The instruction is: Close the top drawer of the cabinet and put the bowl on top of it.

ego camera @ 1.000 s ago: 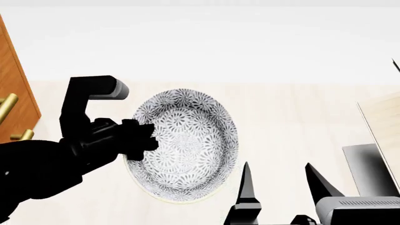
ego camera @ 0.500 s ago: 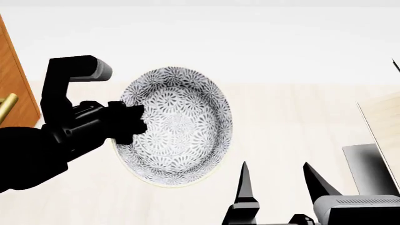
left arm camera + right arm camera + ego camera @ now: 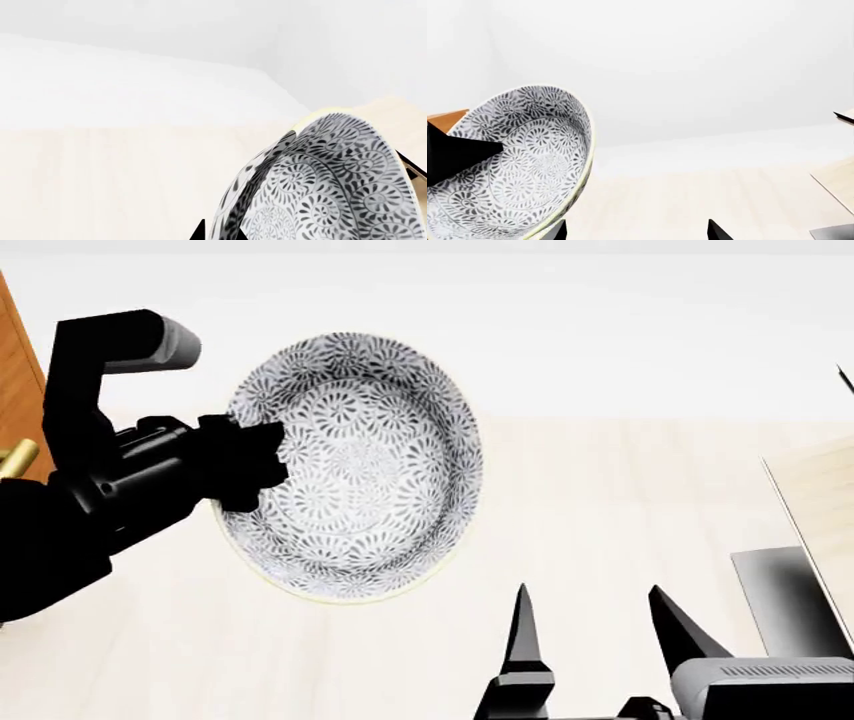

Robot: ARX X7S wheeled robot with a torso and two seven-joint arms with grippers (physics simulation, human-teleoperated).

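The bowl [image 3: 360,460], white with a dense grey floral pattern, hangs tilted on its side above the pale floor. My left gripper [image 3: 251,468] is shut on its left rim. In the left wrist view the bowl shows close up, with only a small dark fingertip of the left gripper [image 3: 219,234] at the bottom edge. A strip of the orange-brown cabinet [image 3: 14,370] shows at the far left with one end of a brass handle [image 3: 16,460]. I cannot tell which drawer that handle belongs to. My right gripper [image 3: 594,635] stands open and empty, low and to the right of the bowl [image 3: 520,165].
A pale wood structure [image 3: 814,500] with a grey panel [image 3: 787,595] below it stands at the right edge. The pale floor [image 3: 614,510] lies under the bowl, and a white wall [image 3: 601,330] runs behind it.
My left gripper has carried the bowl up and to the left, toward the cabinet. The right gripper has stayed where it was.
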